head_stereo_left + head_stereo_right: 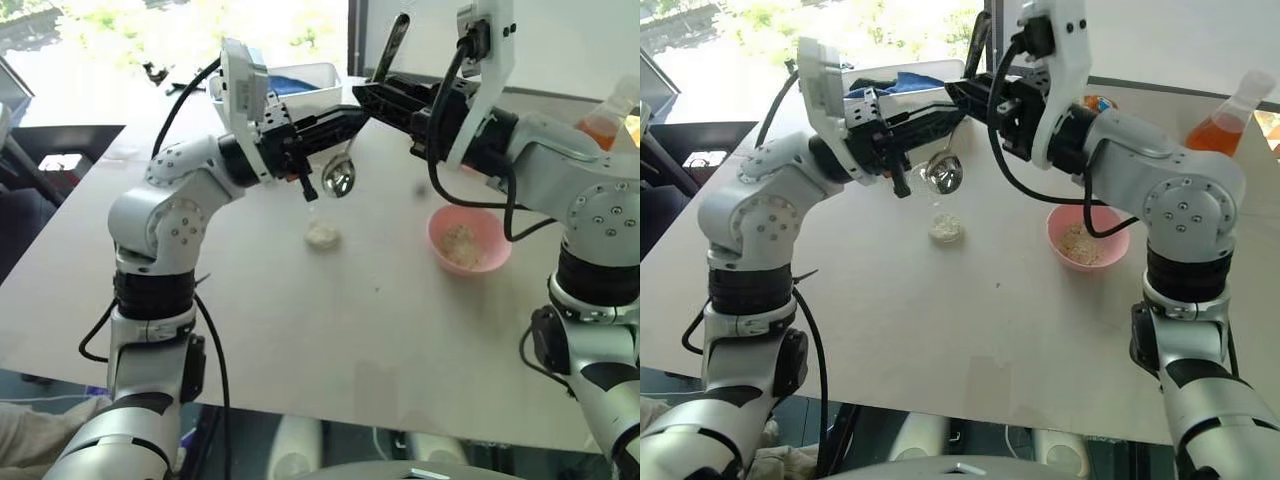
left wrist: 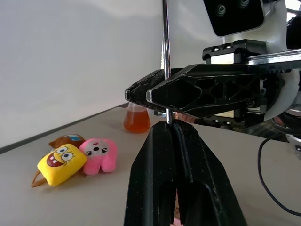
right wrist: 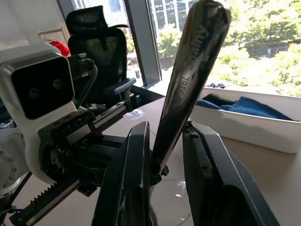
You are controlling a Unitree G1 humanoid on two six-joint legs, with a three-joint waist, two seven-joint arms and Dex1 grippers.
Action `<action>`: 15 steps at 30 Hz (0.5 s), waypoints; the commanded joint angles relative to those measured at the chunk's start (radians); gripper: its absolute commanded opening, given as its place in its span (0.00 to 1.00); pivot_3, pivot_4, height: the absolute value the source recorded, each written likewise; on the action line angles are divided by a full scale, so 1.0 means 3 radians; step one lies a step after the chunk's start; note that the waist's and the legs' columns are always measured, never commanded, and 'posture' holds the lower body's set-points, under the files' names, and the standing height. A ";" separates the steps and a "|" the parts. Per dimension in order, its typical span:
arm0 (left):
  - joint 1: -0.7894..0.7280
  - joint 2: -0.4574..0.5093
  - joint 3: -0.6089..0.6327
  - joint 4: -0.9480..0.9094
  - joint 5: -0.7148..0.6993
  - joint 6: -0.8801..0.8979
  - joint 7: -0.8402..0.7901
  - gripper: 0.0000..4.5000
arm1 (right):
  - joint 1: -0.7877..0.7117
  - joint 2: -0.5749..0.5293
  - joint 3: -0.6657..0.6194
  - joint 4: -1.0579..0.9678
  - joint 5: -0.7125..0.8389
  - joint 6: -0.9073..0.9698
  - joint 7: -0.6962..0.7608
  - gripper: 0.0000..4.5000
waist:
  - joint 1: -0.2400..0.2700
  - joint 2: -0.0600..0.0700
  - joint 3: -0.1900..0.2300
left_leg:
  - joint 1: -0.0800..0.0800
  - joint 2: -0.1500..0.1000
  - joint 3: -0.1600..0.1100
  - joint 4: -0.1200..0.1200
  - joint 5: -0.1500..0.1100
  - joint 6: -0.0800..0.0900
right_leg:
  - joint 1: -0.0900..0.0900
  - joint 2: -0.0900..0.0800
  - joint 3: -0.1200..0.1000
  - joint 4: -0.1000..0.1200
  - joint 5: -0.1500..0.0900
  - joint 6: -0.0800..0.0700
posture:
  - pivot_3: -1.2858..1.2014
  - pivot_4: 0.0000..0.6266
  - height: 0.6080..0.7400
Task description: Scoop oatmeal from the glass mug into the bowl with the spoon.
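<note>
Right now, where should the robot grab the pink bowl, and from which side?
Probably the rim of the bowl, coming down from above at the edge nearest the robot. The bowl sits upright with its top open and its wall round and smooth, so the thin rim is the easiest part to pinch. The oatmeal lies in the middle, away from that edge.

Left hand point(image 2: 170, 129) shut; right hand point(image 3: 164, 162) partly open (fingertips apart mid-air).

Pale-pink bowl point(image 1: 469, 238), silver spoon point(image 1: 339, 177), orange-filled flask point(image 1: 1225, 122).
</note>
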State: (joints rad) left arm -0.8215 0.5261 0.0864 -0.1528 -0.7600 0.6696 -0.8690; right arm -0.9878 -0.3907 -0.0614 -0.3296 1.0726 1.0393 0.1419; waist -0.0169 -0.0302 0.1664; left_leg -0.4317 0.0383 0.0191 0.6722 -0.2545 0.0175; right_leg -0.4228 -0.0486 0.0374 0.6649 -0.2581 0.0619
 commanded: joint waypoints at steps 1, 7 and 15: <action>-0.0107 0.0051 0.0144 -0.0156 -0.0264 0.0186 0.0004 0.00 | -0.0065 -0.0019 -0.0113 -0.0102 0.0043 -0.0066 0.0107 0.25 | 0.0000 0.0000 0.0000 | 0.0000 0.0000 0.0000 0.0000 0.0000 0.0000 | 0.0000 0.0000 0.0000 0.0001 0.0000 0.0000 | 0.52 0.24 1.00; -0.0110 0.0103 0.0195 -0.0119 -0.0418 0.0372 -0.0001 0.00 | -0.0117 -0.0071 -0.0196 -0.0087 0.0195 0.0004 0.0208 0.25 | 0.0003 0.0000 0.0000 | 0.0000 0.0000 0.0000 0.0001 0.0001 -0.0001 | 0.0000 0.0000 0.0000 0.0000 0.0000 0.0000 | 0.52 0.24 1.00; -0.0063 0.0177 0.0173 -0.0099 -0.0443 0.0406 -0.0056 0.00 | -0.0052 -0.0401 -0.0565 -0.0019 0.0615 0.0143 0.0383 0.25 | 0.0002 0.0001 0.0001 | 0.0000 0.0000 0.0001 0.0001 0.0001 -0.0002 | 0.0000 0.0000 0.0000 0.0001 0.0000 0.0000 | 0.52 0.24 1.00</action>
State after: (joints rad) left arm -0.8312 0.5624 0.1151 -0.1554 -0.8865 0.7929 -0.8802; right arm -1.0097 -0.4263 -0.1160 -0.3198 1.1821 1.0741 0.1956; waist -0.0162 -0.0298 0.1667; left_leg -0.4318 0.0383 0.0194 0.6726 -0.2542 0.0170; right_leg -0.4228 -0.0487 0.0374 0.6649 -0.2581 0.0619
